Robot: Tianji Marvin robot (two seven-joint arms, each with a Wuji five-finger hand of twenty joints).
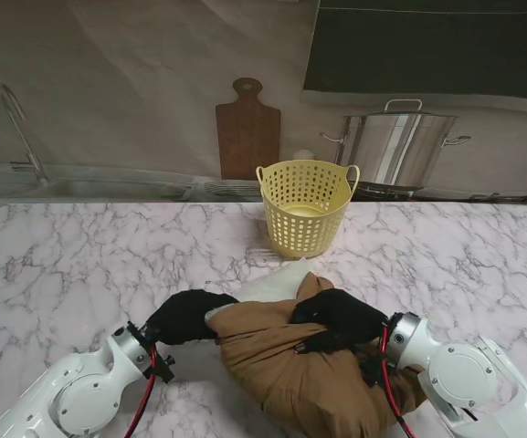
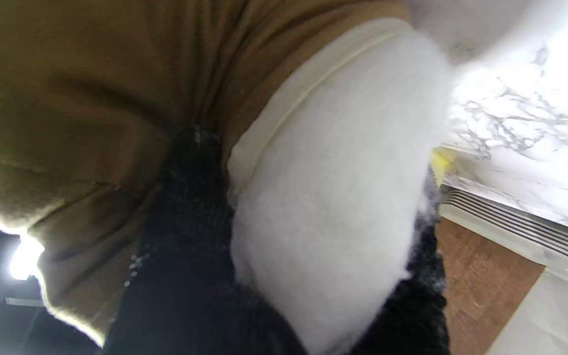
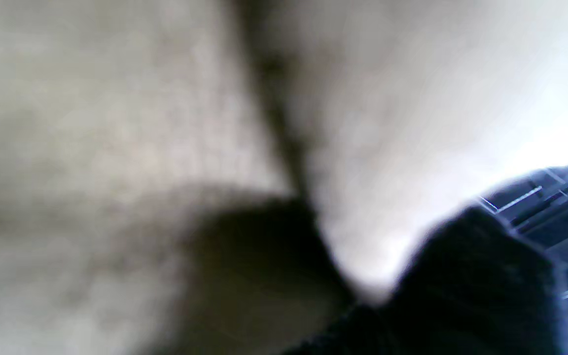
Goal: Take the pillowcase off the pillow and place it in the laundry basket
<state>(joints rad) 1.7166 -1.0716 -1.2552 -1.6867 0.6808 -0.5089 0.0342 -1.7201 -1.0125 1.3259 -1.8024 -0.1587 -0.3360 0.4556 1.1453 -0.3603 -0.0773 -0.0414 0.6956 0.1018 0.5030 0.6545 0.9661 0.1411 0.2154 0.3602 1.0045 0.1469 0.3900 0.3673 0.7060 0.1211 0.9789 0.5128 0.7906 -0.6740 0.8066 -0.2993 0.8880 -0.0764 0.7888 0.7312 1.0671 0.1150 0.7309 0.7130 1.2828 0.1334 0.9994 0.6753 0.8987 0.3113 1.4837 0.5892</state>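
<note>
Both hands grip the pillow bundle in the lower centre of the frame.

The left hand (image 1: 188, 316) closes on the white pillow (image 1: 272, 281) where it comes out of the brown pillowcase (image 1: 286, 365); the right hand (image 1: 336, 319) clutches the bunched pillowcase from above. The yellow laundry basket (image 1: 306, 206) stands just above them, near the middle of the back edge of the marble table (image 1: 71, 265).
</note>
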